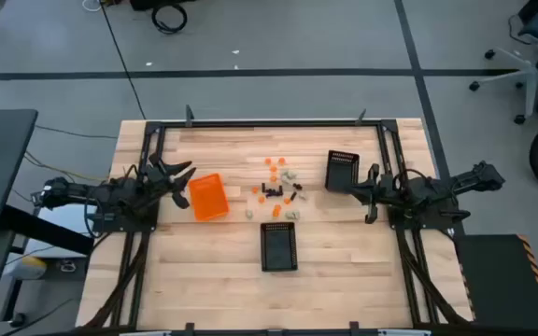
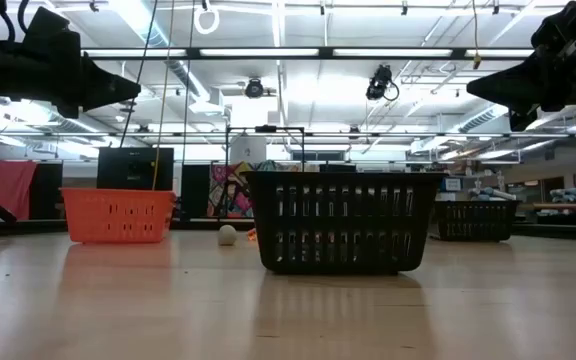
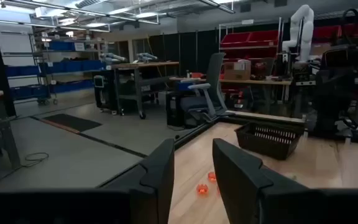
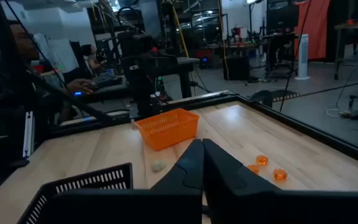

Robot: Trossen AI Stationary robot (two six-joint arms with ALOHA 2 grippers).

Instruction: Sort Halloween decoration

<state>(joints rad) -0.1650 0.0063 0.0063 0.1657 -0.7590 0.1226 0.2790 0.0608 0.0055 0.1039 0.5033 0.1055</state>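
Fingers first: the left gripper (image 1: 183, 174) has its fingers (image 3: 160, 177) parted with a narrow gap and nothing between them, sitting at the worktop's (image 1: 344, 271) left edge, right next to the orange bin (image 1: 207, 197). Over on the right edge, the right gripper (image 1: 355, 189) has its fingers (image 4: 188, 165) pressed together, also holding nothing, just beside the black mesh bin (image 1: 342, 171) toward the far right.

Halloween decoration (image 1: 278, 188) pieces are all loose on the wood around the middle of the worktop, between the orange bin and that far mesh bin. Tiny orange ones, a few black, a few pale ones.

Second black mesh bin (image 1: 279, 246) sits nearer the front edge, just below the scatter. From overhead I can't make out anything inside any of the three bins. In the low view the front mesh bin (image 2: 341, 220) blocks most of the pile; only a pale ball (image 2: 227, 235) and a small orange piece peek out.
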